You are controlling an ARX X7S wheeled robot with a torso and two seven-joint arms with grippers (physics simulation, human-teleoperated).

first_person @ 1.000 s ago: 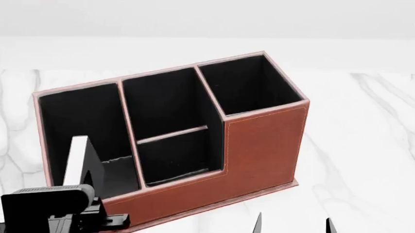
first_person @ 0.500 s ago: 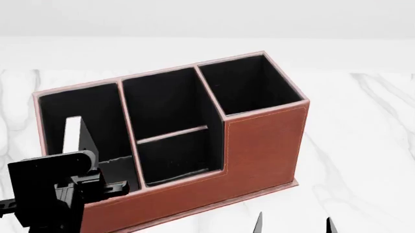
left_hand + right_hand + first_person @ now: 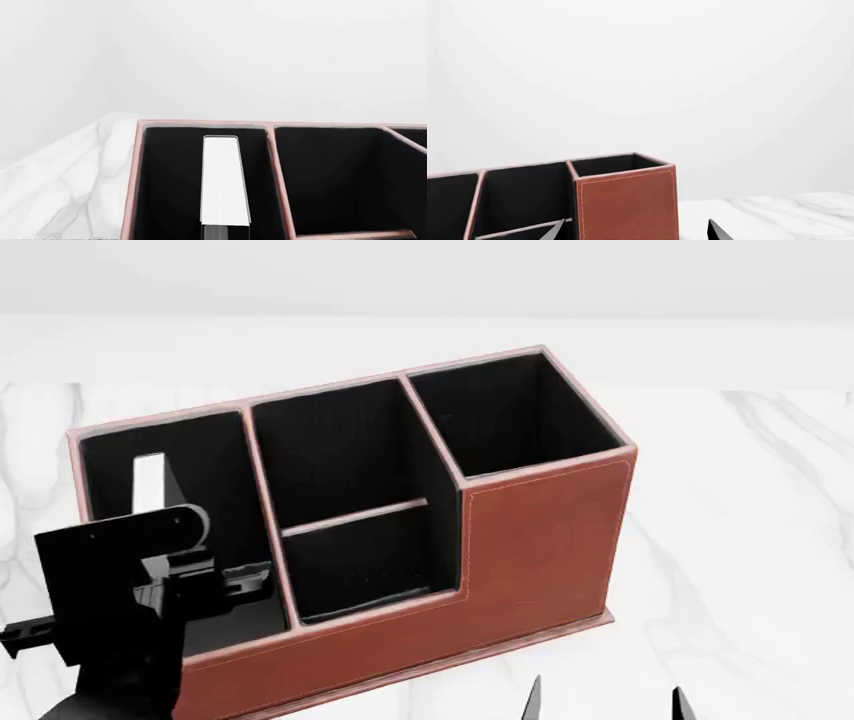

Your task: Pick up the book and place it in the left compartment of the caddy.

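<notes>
— Where is the book [image 3: 148, 483] right now?

— Held up by the left gripper over the left compartment [image 3: 220, 465] of the caddy [image 3: 534, 550], white page edges facing up. From the head camera only its top shows above the left arm; the left wrist camera looks straight along those white pages [image 3: 225, 182], with the black lining on both sides and the brown divider just beside it.

— Is the left gripper [image 3: 200, 585] holding it?

— Yes, though the arm's black body sits over the front of that compartment and hides the fingers, and the wrist picture shows only a dark grey bit at the near end of the book.

— And the other arm?

— The right gripper [image 3: 601, 702] is low at the near edge, in front of the caddy on the white marble table [image 3: 747, 540]. Its two dark fingertips [image 3: 531, 698] stand well apart with nothing between them. In its wrist camera the tips frame the caddy's tall square end [image 3: 624, 202].

— The other bays?

— The middle one with the crossbar [image 3: 354, 517] and the tall one show only black lining.
</notes>
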